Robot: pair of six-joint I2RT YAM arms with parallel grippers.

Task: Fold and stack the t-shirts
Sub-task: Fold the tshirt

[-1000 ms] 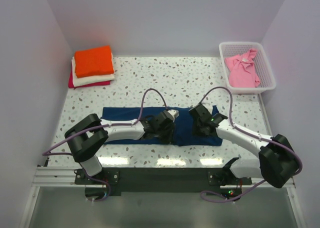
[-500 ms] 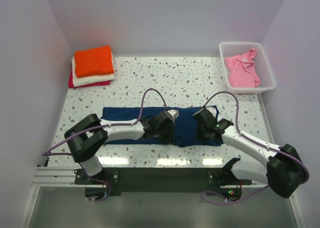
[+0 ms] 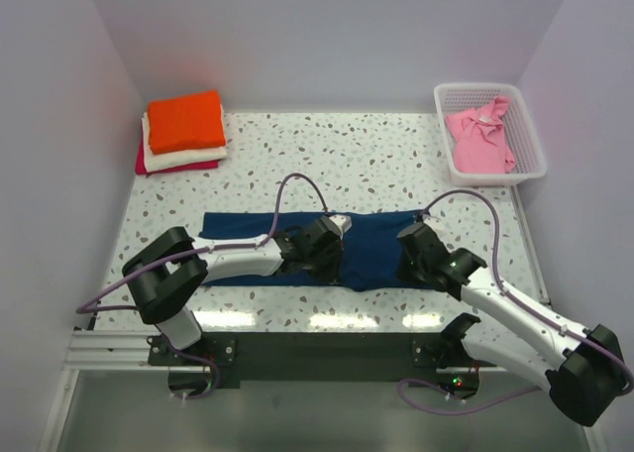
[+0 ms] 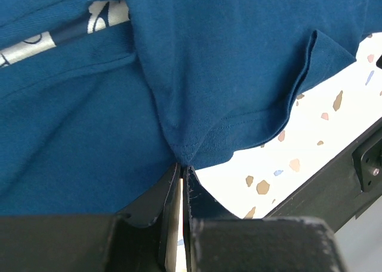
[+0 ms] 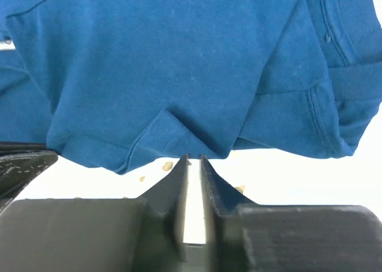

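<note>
Navy t-shirt [image 3: 374, 246] spread flat mid-counter [image 3: 337, 155], left hand [image 3: 330, 259] and right hand [image 3: 411, 261] down at its near edge, orange-topped folded stack [image 3: 184, 125] far left, pink t-shirt [image 3: 478, 140] in white basket [image 3: 475, 88] far right

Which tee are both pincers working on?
The navy tee, spread mid-table; the pink tee lies crumpled in the basket, the orange-topped stack sits folded far left.

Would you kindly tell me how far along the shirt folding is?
Done: a folded stack sits at the far left corner. In hand: the navy tee lies as a long strip, its near edge pinched by the left fingers. Left: finishing that fold, stacking it, then the pink tee crumpled in the basket.
</note>
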